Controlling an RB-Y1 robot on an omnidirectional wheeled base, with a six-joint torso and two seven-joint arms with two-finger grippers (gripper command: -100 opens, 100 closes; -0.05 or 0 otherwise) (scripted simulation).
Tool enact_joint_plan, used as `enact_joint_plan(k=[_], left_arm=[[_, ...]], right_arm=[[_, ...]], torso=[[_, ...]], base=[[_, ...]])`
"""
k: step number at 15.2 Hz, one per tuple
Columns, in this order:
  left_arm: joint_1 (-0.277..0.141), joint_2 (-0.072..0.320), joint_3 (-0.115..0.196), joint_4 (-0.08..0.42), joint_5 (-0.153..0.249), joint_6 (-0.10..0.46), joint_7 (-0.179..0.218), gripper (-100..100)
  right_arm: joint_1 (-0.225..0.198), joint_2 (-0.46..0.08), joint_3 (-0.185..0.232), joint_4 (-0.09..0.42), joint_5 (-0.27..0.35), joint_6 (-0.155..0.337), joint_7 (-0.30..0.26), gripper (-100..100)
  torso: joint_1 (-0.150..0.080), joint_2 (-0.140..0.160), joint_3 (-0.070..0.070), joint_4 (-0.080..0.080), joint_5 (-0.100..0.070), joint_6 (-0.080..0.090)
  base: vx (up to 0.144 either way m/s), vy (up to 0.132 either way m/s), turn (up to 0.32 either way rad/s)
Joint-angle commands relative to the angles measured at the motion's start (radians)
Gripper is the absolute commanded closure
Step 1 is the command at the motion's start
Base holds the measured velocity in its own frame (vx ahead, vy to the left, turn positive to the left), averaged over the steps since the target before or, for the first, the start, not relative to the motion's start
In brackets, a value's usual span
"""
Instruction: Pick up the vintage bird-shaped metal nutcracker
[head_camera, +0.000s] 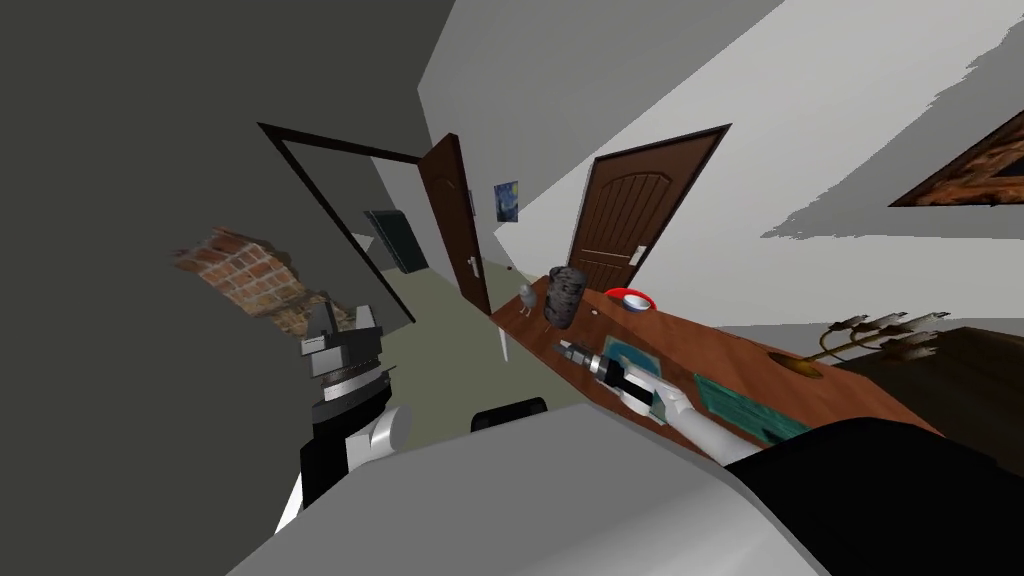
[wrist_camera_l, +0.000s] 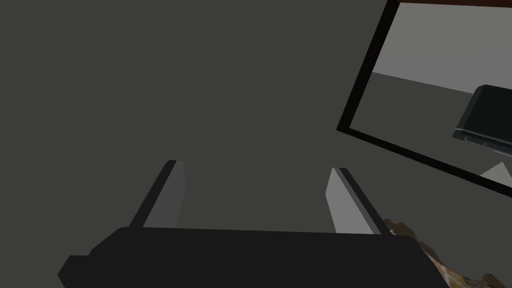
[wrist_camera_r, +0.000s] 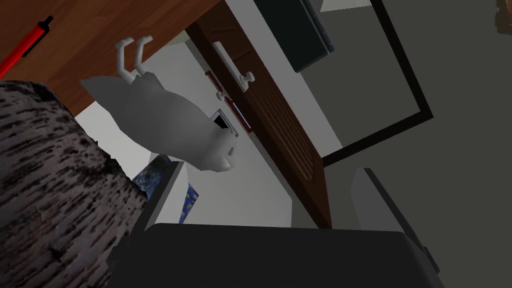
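Observation:
The bird-shaped nutcracker (head_camera: 526, 298) is plain grey and stands on two thin legs at the far end of the brown table (head_camera: 720, 360). In the right wrist view the nutcracker (wrist_camera_r: 165, 125) lies a short way ahead of my right gripper (wrist_camera_r: 267, 190), closer to one finger (wrist_camera_r: 167, 192), and touches neither. That gripper (head_camera: 565, 348) is open and reaches along the table top. My left gripper (head_camera: 340, 330) is raised off to the left by a dark grey wall. In its own wrist view the left gripper (wrist_camera_l: 257, 197) is open with nothing between the fingers.
A dark speckled cylinder (head_camera: 563, 295) stands right beside the bird, close to my right hand (wrist_camera_r: 50, 190). A red pen (wrist_camera_r: 25, 45), a red bowl (head_camera: 632, 299), teal mats (head_camera: 740, 405) and a candelabra (head_camera: 880, 335) are on the table. An open brown door (head_camera: 455, 220) is beyond the table end.

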Motion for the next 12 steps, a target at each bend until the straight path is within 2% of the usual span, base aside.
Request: enact_joint_plan(k=[1, 2, 3, 5, 6, 7, 8, 9, 10, 11, 12], left_arm=[[0.0, 0.0, 0.0, 0.0, 0.0, 0.0, 0.0, 0], [0.0, 0.0, 0.0, 0.0, 0.0, 0.0, 0.0, 0], [0.0, 0.0, 0.0, 0.0, 0.0, 0.0, 0.0, 0], [0.0, 0.0, 0.0, 0.0, 0.0, 0.0, 0.0, 0], [0.0, 0.0, 0.0, 0.0, 0.0, 0.0, 0.0, 0], [0.0, 0.0, 0.0, 0.0, 0.0, 0.0, 0.0, 0], [0.0, 0.0, 0.0, 0.0, 0.0, 0.0, 0.0, 0], [0.0, 0.0, 0.0, 0.0, 0.0, 0.0, 0.0, 0], [0.0, 0.0, 0.0, 0.0, 0.0, 0.0, 0.0, 0], [0.0, 0.0, 0.0, 0.0, 0.0, 0.0, 0.0, 0], [0.0, 0.0, 0.0, 0.0, 0.0, 0.0, 0.0, 0]], right_arm=[[-0.009, -0.041, 0.025, 0.05, 0.02, 0.002, 0.004, -100], [-0.009, -0.041, 0.025, 0.06, 0.02, 0.002, 0.004, -100], [-0.019, -0.076, 0.047, 0.099, 0.036, 0.0, 0.007, -100], [-0.019, -0.076, 0.047, 0.111, 0.036, 0.0, 0.007, -100], [-0.029, -0.109, 0.068, 0.149, 0.053, -0.001, 0.01, -100], [-0.029, -0.109, 0.068, 0.163, 0.053, -0.001, 0.01, -100], [-0.038, -0.141, 0.09, 0.192, 0.069, -0.003, 0.013, -100], [-0.038, -0.141, 0.09, 0.213, 0.069, -0.003, 0.013, -100], [-0.038, -0.141, 0.09, 0.213, 0.069, -0.003, 0.013, -100], [-0.047, -0.171, 0.112, 0.245, 0.086, -0.004, 0.016, -100], [-0.047, -0.171, 0.112, 0.262, 0.086, -0.004, 0.016, -100]], torso=[[0.0, 0.0, 0.0, 0.0, 0.0, 0.0], [0.0, 0.0, 0.0, 0.0, 0.0, -0.001], [0.0, 0.0, 0.0, 0.0, 0.0, 0.0], [0.0, -0.001, 0.0, 0.0, 0.0, 0.0], [0.0, 0.0, 0.0, 0.0, 0.0, 0.0], [0.0, 0.0, 0.0, 0.0, 0.0, -0.001], [0.0, 0.0, 0.0, 0.0, 0.0, 0.0], [0.0, -0.001, 0.0, 0.0, 0.0, -0.001], [0.0, -0.001, 0.0, 0.0, 0.0, 0.0], [0.0, 0.0, 0.0, 0.0, 0.0, 0.0], [0.0, -0.001, 0.0, 0.0, 0.0, -0.001]], base=[[0.024, 0.006, 0.201], [0.026, 0.004, 0.221], [0.032, 0.007, 0.256], [0.026, -0.002, 0.136], [0.024, -0.002, 0.175], [0.026, -0.004, 0.202], [0.029, -0.004, 0.252], [0.03, -0.007, 0.203], [0.024, -0.005, 0.061], [0.027, 0.001, 0.17], [0.029, -0.001, 0.211]])
